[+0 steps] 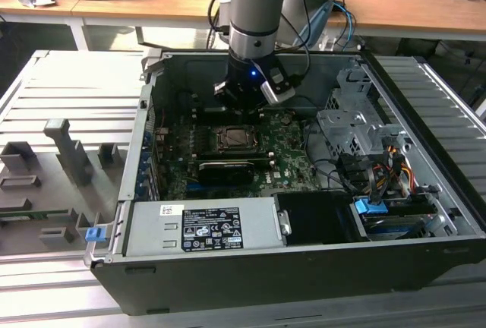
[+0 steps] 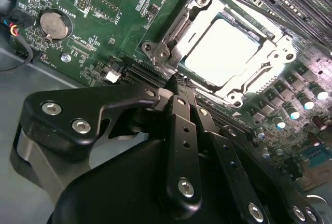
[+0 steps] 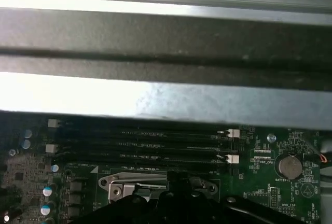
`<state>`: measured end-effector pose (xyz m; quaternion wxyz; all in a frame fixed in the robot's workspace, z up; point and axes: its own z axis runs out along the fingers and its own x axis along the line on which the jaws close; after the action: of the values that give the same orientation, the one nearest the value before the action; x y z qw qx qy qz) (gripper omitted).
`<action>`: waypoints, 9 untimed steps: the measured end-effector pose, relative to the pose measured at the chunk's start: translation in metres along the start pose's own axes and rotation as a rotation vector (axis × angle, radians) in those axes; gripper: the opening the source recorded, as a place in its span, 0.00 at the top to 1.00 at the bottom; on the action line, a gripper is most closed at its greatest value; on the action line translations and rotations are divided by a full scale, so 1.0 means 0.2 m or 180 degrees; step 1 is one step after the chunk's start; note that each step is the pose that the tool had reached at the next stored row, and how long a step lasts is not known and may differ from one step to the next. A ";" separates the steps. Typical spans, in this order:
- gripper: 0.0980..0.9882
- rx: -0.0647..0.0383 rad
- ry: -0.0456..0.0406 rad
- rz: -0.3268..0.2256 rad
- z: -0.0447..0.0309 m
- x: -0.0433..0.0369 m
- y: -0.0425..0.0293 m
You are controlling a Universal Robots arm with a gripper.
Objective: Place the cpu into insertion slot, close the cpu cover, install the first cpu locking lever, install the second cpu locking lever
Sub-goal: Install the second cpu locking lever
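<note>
CPU work takes place inside one open computer case (image 1: 425, 214) lying on its side, with one green motherboard (image 1: 285, 162) on its floor. One power supply (image 1: 201, 225) sits along the case's near edge in the exterior view; four memory slots (image 3: 140, 143) run parallel beside the socket in the first wrist view.

One insertion slot (image 2: 171, 37) shows in the second wrist view, and one cpu (image 2: 220, 50) already lies flat within it, its pale face glaring under the light. One cpu cover (image 2: 275, 47) lies down over the chip's edges — the chip shows through its centre opening. One thin lever rod (image 2: 244, 3) crosses the far side of the frame; a second lever cannot be told apart.

One tool (image 2: 176, 81) hangs directly over the memory slots beside the socket, fingers drawn together to a narrow point and holding nothing. The socket lies just beyond the fingertips, near but apart — whether they touch the frame cannot be told. One coin battery (image 2: 54, 23) sits well aside.
</note>
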<state>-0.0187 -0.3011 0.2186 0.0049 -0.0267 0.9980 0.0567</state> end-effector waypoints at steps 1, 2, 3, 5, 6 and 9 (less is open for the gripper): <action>0.99 0.0000 0.0000 0.0000 -0.007 0.000 0.001; 0.99 -0.0001 0.0000 0.0000 -0.007 0.000 0.000; 0.99 -0.0001 -0.0001 0.0000 -0.007 0.000 0.000; 0.99 0.0001 0.0000 -0.0001 -0.008 0.000 -0.003; 0.99 0.0002 0.0000 0.0000 -0.008 0.000 -0.008; 0.99 0.0002 0.0000 0.0000 -0.009 0.001 -0.018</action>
<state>-0.0186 -0.3049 0.2199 0.0049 -0.0268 0.9980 0.0563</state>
